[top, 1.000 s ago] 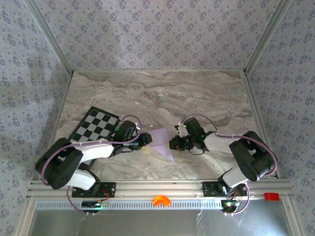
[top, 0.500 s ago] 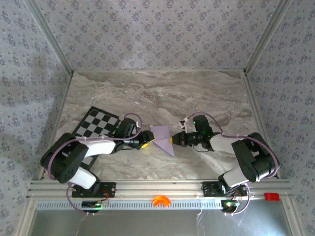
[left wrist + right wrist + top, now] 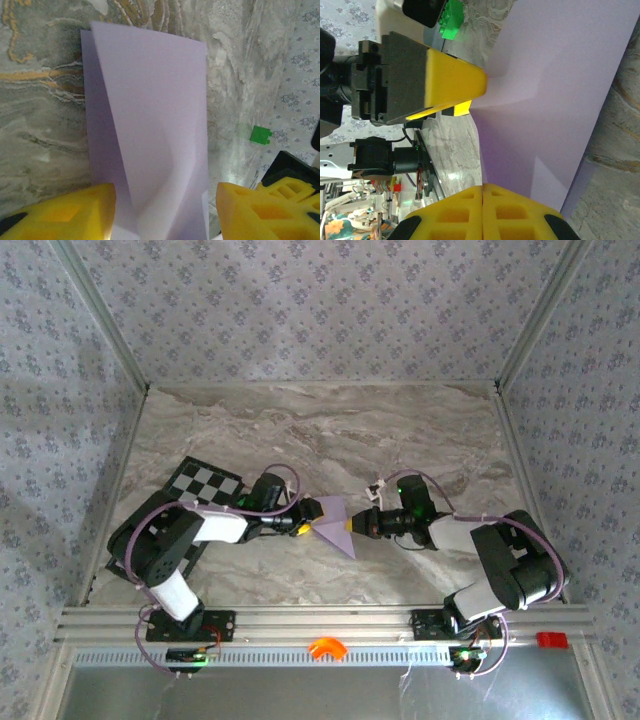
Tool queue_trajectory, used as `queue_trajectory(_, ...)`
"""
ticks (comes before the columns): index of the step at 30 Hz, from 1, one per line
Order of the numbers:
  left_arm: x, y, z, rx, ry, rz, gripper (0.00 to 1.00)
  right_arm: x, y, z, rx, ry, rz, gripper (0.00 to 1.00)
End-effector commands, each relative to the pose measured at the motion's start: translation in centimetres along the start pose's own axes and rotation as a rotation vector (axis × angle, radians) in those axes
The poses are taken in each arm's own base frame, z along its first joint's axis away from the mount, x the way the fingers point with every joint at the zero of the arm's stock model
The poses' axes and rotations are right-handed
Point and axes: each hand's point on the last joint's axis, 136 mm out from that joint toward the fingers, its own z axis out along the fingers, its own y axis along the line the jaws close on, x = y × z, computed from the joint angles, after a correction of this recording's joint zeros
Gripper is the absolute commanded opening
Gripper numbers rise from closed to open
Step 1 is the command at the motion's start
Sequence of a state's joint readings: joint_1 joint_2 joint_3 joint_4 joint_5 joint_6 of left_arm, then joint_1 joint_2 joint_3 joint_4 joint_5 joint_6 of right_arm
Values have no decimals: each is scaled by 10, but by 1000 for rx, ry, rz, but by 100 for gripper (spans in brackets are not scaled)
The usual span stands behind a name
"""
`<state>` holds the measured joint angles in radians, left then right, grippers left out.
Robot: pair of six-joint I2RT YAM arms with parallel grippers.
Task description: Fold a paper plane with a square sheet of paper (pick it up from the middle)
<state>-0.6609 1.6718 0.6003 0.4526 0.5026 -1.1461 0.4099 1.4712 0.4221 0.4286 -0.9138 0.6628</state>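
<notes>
The square sheet of paper (image 3: 333, 530) is pale lilac and folded into a narrower shape with a slanted crease, its point toward the near edge. It hangs between both grippers over the marble table. In the left wrist view the paper (image 3: 155, 100) runs up between the yellow fingers (image 3: 75, 212) of my left gripper (image 3: 165, 215), which stand wide apart on either side of it. My left gripper (image 3: 308, 521) is at the paper's left edge. My right gripper (image 3: 482, 189) is shut on the paper's (image 3: 560, 75) opposite edge, and it (image 3: 358, 526) sits just right of the sheet.
A black-and-white checkerboard (image 3: 195, 485) lies at the left, partly under my left arm. A tiny green block (image 3: 260, 135) rests on the marble table (image 3: 330, 430) beyond the paper, near the left gripper (image 3: 451, 22). Patterned walls close three sides.
My left arm has reached right and its jaws have opened around the paper's left edge. My right gripper turned and now holds the right edge, with the sheet raised between the two.
</notes>
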Motion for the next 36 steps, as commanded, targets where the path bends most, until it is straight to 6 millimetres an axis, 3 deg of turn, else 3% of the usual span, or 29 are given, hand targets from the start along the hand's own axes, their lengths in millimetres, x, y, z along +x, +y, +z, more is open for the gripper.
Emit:
queue_trajectory(1, -8, -21, 3, 65, 1, 22, 53, 2, 6, -3, -40, 3, -2, 8)
queue_trajectory(14, -10, -21, 8, 78, -3, 14, 42, 5, 3, -2, -68, 16, 15, 8)
queue_trajectory(24, -12, -18, 7, 72, -14, 11, 28, 10, -14, -3, -3, 19, 34, 8)
queue_trajectory(36, -12, -20, 8, 86, -10, 17, 19, 15, -27, -4, 61, 35, 31, 10)
